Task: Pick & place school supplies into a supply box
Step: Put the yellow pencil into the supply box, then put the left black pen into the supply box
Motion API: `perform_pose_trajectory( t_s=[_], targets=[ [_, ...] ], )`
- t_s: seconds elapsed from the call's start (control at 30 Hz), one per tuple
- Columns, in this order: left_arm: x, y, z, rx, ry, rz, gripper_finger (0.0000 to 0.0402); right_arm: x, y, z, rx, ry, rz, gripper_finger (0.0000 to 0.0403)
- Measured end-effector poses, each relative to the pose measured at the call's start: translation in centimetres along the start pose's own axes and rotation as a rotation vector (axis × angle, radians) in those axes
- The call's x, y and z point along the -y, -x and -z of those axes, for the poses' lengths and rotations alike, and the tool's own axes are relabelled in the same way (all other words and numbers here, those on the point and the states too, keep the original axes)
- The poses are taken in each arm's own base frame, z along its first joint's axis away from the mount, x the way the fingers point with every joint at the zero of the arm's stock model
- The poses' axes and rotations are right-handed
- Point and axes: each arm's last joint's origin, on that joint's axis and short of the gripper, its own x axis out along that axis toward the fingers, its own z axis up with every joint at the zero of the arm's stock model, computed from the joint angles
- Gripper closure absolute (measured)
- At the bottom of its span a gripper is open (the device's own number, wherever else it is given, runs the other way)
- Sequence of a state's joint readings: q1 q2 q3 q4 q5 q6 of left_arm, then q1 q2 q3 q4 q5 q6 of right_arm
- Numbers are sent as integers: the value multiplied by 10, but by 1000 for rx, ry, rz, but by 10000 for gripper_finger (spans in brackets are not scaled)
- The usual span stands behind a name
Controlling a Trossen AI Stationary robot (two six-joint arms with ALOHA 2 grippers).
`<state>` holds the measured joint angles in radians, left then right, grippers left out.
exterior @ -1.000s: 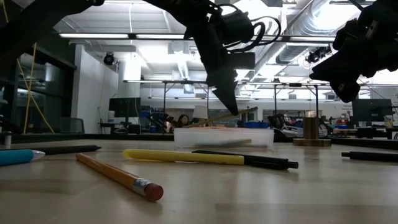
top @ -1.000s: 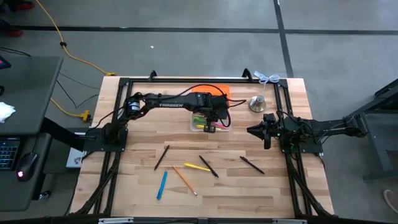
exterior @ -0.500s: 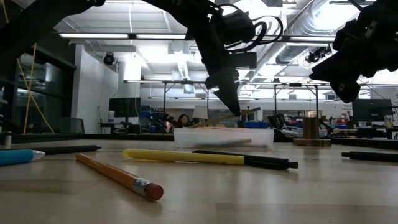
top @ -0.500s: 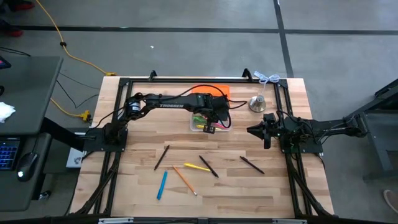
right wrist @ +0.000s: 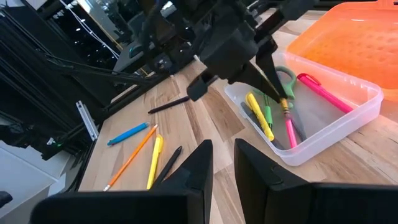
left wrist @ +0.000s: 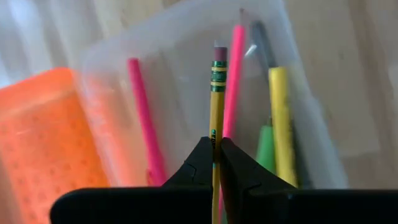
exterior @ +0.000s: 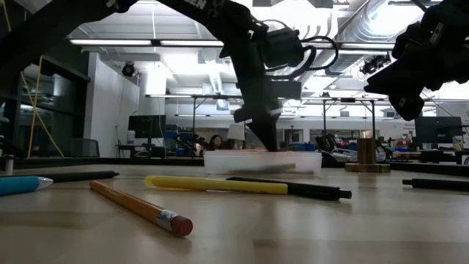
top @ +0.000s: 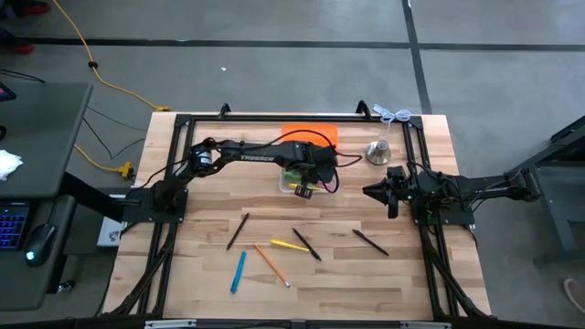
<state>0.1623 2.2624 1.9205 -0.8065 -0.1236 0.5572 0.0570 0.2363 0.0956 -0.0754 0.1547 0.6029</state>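
A yellow pencil (left wrist: 216, 106) with a green ferrule and pink eraser is pinched in the left pincer (left wrist: 216, 152), clenched on it, its eraser end pointing down into the box (top: 309, 179). The box is a clear tub on the desk (top: 402, 274), toward the far side and near the middle; the orange lid (top: 309, 135) lies touching its far side. In the box lie two pink pens (left wrist: 140, 112), a yellow pen (left wrist: 281, 118), a green one (left wrist: 266, 146), a grey one (left wrist: 261, 40) and green-handled scissors (right wrist: 285, 78). In the low view the left pincer's tip reaches down to the box rim.

Nearer the front of the desk, well apart from the box, lie loose supplies: a dark pencil (top: 238, 230), a blue pen (top: 238, 271), an orange pencil (top: 271, 264), a yellow pen (top: 289, 245) just beside a black pen (top: 306, 244), and another black pen (top: 370, 241) farther right.

The right pincer (top: 380, 192) hangs above the desk to the right of the box, clear of it, pointing toward it; its fingers (right wrist: 189, 171) stand a little apart, grasping nothing. A silver bell (top: 377, 152) sits behind it, right of the lid.
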Motion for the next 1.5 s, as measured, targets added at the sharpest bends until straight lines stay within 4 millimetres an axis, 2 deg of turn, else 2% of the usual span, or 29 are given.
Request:
perform_pose_trajectory(
  t_s=[0.17,0.7,1.23,1.33,1.5],
  targets=[
    [4,-9,-1,-17,-23,-12,362,0,0,0,3,-1,-3,359],
    [2,-8,-4,15,-69,-26,359,0,0,0,3,5,-7,359],
    [1,-8,-4,0,-66,-56,268,0,0,0,3,7,-8,359],
    [-2,-1,-5,-34,-67,-87,263,-1,0,0,1,7,-11,359],
    [-14,27,-15,-41,-20,-123,261,-1,0,0,-1,7,-14,359]
  ],
)
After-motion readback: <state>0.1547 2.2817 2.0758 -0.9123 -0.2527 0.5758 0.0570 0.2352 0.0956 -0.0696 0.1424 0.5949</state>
